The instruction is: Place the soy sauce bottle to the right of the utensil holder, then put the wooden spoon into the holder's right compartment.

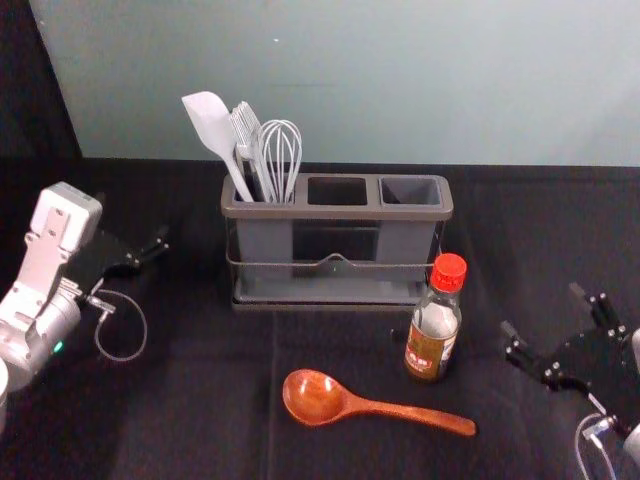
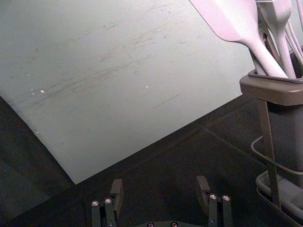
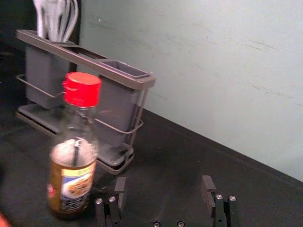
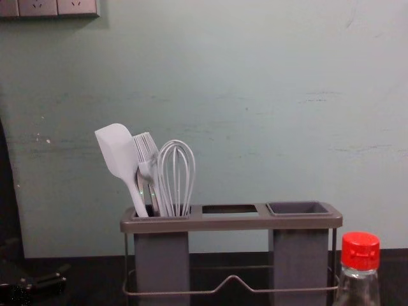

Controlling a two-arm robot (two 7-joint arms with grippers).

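Red-capped and upright, the soy sauce bottle (image 1: 432, 345) stood before you at 4 o'clock from the utensil holder (image 1: 337, 213) (head view; 12 o'clock pointed away from you). The wooden spoon (image 1: 365, 404) lay on black cloth (image 1: 200, 410) at the bottle's 7 o'clock, bowl toward 9. Pale utensils (image 1: 212, 125) occupied the left compartment. Your left gripper (image 1: 148, 253) was positioned at the holder's 9 o'clock, your right gripper (image 1: 543, 309) at the bottle's 3 o'clock; you had both pairs of fingers spread apart.
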